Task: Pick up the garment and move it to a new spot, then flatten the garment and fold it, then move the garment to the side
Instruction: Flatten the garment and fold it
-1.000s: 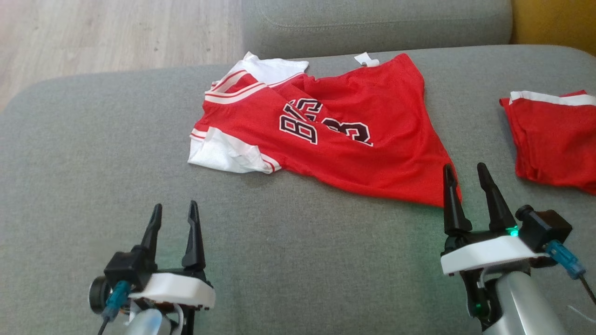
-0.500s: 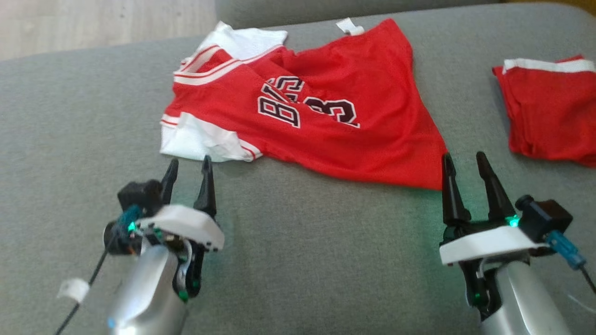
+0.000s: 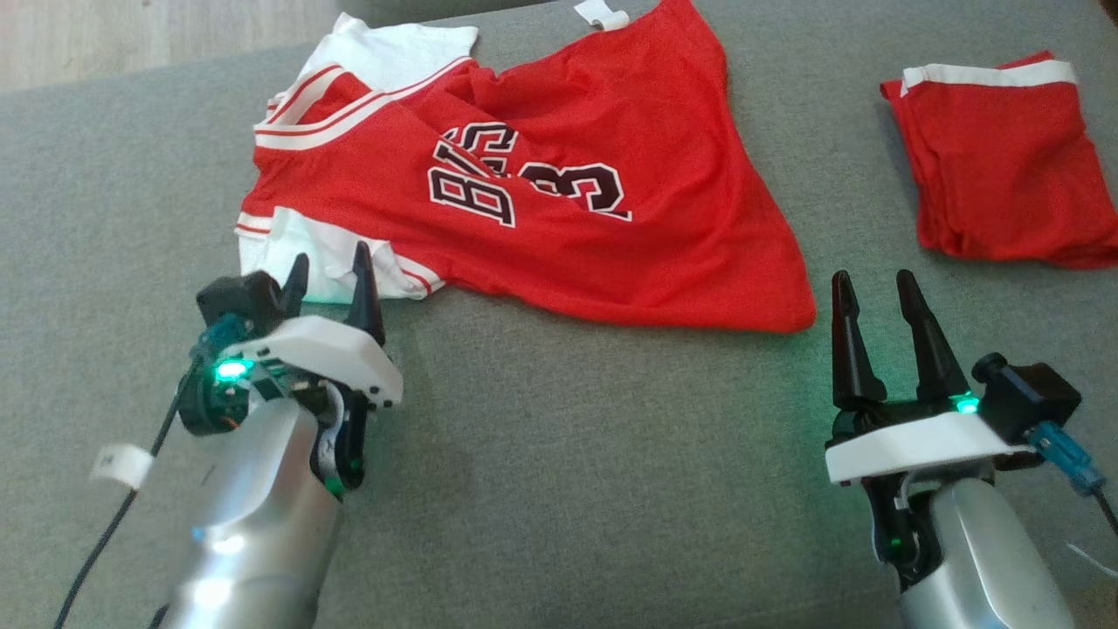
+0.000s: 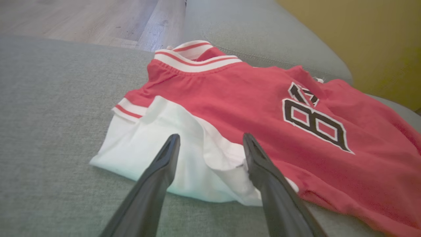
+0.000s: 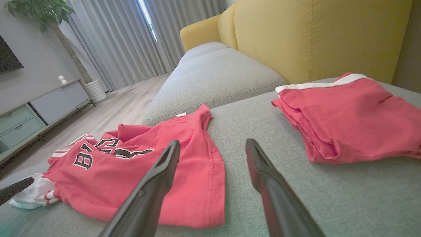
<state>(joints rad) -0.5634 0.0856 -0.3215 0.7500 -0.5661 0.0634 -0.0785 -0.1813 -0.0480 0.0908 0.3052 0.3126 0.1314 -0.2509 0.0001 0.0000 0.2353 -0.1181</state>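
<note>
Right now the garment, a red jersey with black lettering, lies rumpled and partly doubled over itself on the grey sofa cushion. The left gripper has its two dark fingers spread wide and holds nothing. From its wrist view they frame the white sleeve at the jersey's near edge, though I cannot tell whether the tips touch the cloth. The right gripper is spread and empty too, just beside the hem corner and apart from it.

To my eye the pickup is only beginning. It should go best if each hand takes a firm bite well inside the edge, not at the very fringe. The left would want one finger slid under the sleeve so that it catches every layer of the bunched fabric. The right would need to reach in over the hem corner before closing. A level lift by both hands would keep the jersey from twisting further. The folded red shorts lie well apart to the right and are best left undisturbed.
</note>
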